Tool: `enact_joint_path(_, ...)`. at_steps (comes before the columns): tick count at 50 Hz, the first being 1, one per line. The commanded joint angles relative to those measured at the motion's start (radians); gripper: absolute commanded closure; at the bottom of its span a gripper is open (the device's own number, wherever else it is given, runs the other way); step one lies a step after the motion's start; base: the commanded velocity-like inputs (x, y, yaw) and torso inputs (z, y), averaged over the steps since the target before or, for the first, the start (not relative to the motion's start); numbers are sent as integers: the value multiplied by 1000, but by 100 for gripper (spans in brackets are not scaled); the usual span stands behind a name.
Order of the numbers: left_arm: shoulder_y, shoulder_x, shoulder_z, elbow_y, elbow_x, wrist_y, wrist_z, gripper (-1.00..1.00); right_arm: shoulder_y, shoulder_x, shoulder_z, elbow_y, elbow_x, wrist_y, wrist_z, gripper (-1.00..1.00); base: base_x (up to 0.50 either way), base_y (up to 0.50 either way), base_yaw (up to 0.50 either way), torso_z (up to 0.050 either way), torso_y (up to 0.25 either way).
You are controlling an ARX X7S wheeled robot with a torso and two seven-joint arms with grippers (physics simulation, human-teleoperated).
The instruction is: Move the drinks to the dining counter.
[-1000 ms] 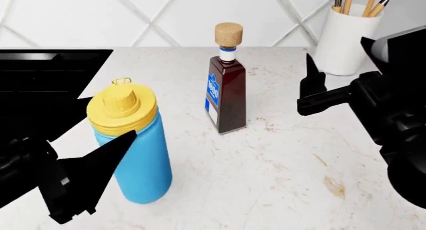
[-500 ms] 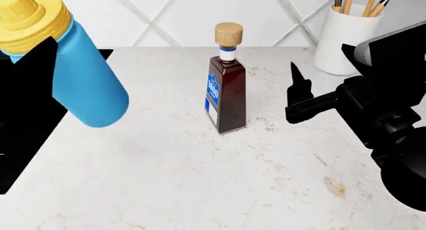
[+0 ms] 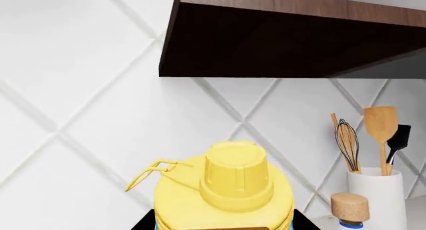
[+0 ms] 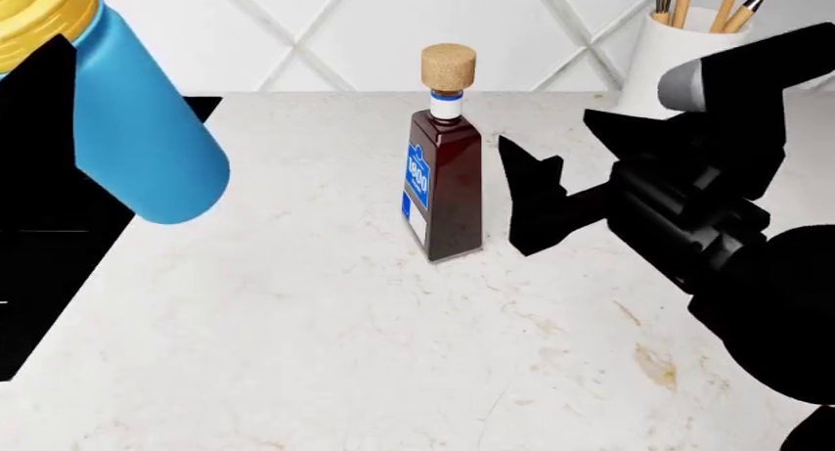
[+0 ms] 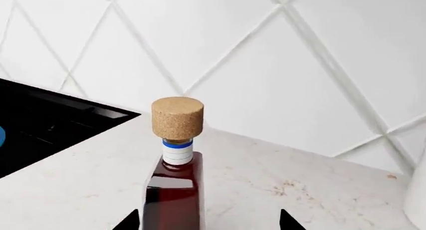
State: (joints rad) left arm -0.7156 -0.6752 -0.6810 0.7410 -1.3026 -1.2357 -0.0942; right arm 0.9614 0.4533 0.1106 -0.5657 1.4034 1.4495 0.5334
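Your speckled counter (image 4: 391, 353) carries the brown liquor bottle (image 4: 441, 177), upright beside the black cooktop (image 5: 47, 130). Your left gripper (image 3: 223, 225) has its jaws clamped on the blue flask (image 4: 131, 128), held tilted in the air over the cooktop. Your right gripper (image 4: 554, 182) flanks the bottle, jaws spread, without touching.

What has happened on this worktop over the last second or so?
The left gripper, shut on the blue flask, lifted it off the worktop and carried it up to the left, tilted. The right gripper moved in toward the brown liquor bottle, open, not yet touching. That bottle and the utensil holder stayed put.
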Motion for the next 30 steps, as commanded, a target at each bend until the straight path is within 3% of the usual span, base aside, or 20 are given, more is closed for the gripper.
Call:
enact_joint_path(1, 8, -2, -13, -5, -4, 17, -16, 100, 23, -39, -31, 63, -1, -26, -9, -100, 0, 0, 0, 0, 10)
enact_joint_path(19, 50, -3, -32, -1, 13, 41, 9, 100, 65, -83, -260, 183, -258, -134, -118, -100, 0, 0, 0, 0, 1)
enact_joint_path(30, 73, -2, -40, 0, 25, 55, 23, 100, 59, -101, -295, 178, -226, -127, -139, -100, 0, 0, 0, 0, 1)
